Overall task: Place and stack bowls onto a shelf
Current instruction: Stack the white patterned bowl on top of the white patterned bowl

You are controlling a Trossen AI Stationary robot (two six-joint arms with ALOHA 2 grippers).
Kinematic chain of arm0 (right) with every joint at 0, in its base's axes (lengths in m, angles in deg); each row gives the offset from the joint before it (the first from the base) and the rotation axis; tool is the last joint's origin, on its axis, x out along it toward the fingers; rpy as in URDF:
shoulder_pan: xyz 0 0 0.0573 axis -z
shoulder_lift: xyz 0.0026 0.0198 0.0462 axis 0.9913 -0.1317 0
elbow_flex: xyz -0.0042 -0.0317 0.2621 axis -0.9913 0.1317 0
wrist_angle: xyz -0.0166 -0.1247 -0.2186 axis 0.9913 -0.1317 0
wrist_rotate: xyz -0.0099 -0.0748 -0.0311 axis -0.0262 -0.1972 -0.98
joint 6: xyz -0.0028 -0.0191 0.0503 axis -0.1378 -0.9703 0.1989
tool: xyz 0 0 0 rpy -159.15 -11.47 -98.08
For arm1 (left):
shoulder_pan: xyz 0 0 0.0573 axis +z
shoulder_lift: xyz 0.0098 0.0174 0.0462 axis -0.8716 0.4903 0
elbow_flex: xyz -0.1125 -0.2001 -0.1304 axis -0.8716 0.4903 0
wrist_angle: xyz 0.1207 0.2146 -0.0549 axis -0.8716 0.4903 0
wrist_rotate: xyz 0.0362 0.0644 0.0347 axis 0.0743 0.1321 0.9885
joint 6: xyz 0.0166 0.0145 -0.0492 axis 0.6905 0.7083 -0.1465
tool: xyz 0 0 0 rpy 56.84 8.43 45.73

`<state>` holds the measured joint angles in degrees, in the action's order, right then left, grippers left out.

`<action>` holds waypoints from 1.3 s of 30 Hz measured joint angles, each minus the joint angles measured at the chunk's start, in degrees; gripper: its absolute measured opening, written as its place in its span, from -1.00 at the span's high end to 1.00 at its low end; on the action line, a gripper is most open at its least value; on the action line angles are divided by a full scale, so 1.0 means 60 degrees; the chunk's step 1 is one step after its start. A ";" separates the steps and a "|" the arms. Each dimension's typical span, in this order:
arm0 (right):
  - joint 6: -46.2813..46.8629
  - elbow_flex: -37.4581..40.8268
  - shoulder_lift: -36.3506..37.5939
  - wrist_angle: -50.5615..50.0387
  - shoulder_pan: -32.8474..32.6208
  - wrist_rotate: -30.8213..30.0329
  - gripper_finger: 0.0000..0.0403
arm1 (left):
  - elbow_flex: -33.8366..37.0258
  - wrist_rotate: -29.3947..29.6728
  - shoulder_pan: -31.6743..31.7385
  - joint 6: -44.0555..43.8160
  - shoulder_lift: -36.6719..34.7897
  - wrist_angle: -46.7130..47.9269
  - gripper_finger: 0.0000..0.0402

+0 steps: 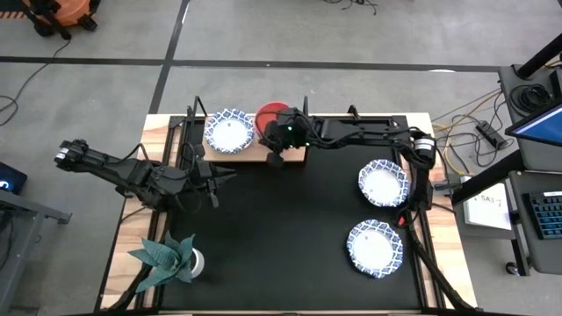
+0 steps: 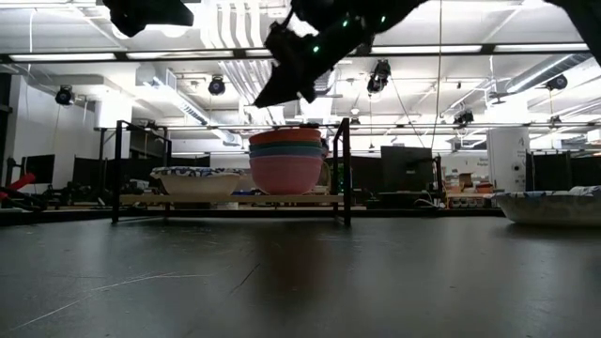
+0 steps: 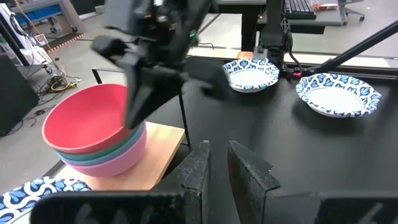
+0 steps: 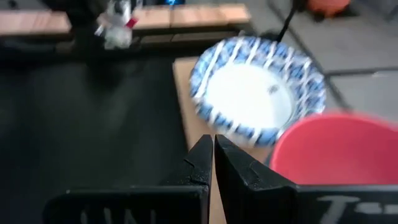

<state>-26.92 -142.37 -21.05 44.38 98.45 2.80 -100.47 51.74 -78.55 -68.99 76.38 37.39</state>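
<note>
The shelf (image 1: 250, 151), a light wooden board with thin black posts, stands at the mat's far edge. On it sit a white bowl with a blue-patterned rim (image 1: 228, 130) and a stack of plain bowls (image 2: 286, 161), red on top and pink at the bottom. My right gripper (image 1: 276, 158) hovers shut and empty just above the near side of the stack, and it shows in the low view (image 2: 268, 97) too. My left gripper (image 1: 226, 180) is open by a narrow gap and empty over the mat's left part, near the shelf. Two more patterned bowls (image 1: 384, 183) (image 1: 374, 247) rest on the mat at the right.
A green leafy plant in a small pot (image 1: 171, 257) stands at the near left corner. The black mat (image 1: 299, 228) is bare between the shelf and the two bowls on the right. The right arm reaches along the far edge to the shelf.
</note>
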 joint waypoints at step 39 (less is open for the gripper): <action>0.9072 0.7035 0.6608 -0.7382 -0.1894 -0.1060 0.73 | 0.0011 0.0000 0.0000 -0.0002 0.0000 -0.0133 0.82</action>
<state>27.51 -100.16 18.60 0.09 87.08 -3.56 -100.40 51.74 -78.55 -69.00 76.38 36.59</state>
